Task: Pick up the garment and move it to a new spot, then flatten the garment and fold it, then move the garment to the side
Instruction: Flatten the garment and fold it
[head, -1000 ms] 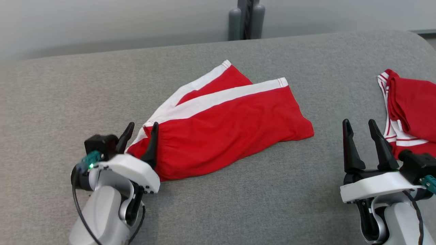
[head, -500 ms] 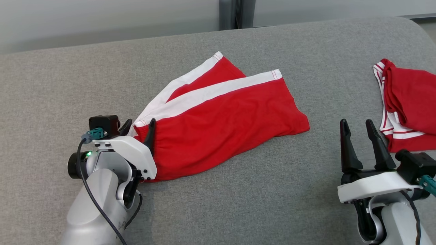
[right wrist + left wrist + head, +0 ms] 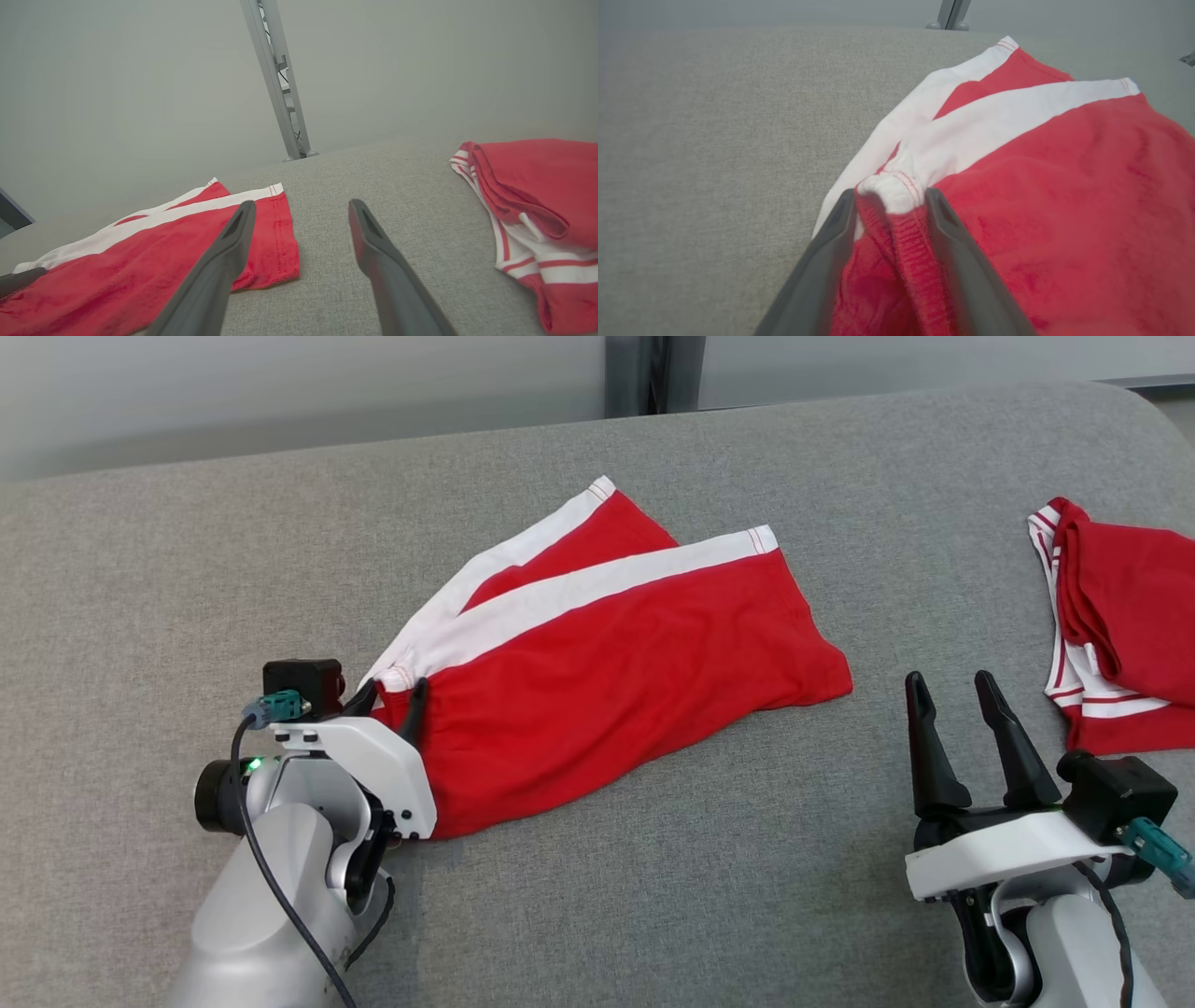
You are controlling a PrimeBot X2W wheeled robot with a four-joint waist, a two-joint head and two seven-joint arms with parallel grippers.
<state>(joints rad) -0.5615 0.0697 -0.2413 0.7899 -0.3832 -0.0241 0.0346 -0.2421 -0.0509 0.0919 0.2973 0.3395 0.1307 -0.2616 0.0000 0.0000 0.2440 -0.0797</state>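
Observation:
The garment (image 3: pixel 607 663), red shorts with white side stripes, lies roughly flat on the grey cushioned surface (image 3: pixel 187 569). It also appears in the left wrist view (image 3: pixel 1064 186) and the right wrist view (image 3: pixel 140 261). My left gripper (image 3: pixel 390 695) stands at the waistband's left corner. Its two fingers straddle that corner, and the elastic band bunches into a ridge between them (image 3: pixel 889 196). The jaws remain wide apart. My right gripper (image 3: pixel 948 686) hovers open over bare fabric surface to the right of the shorts, with nothing between its fingers (image 3: pixel 301 207).
A second red and white garment (image 3: pixel 1120 625) lies folded at the right edge, close beside my right gripper (image 3: pixel 528 186). A grey post (image 3: pixel 653 373) stands behind the surface's far edge. The surface's right rear corner curves away.
My left gripper has lowered onto the waistband corner, and its fingers have drawn slightly closer around the bunched cloth. The right gripper has drifted a little left and nearer. The camera shifted early on.

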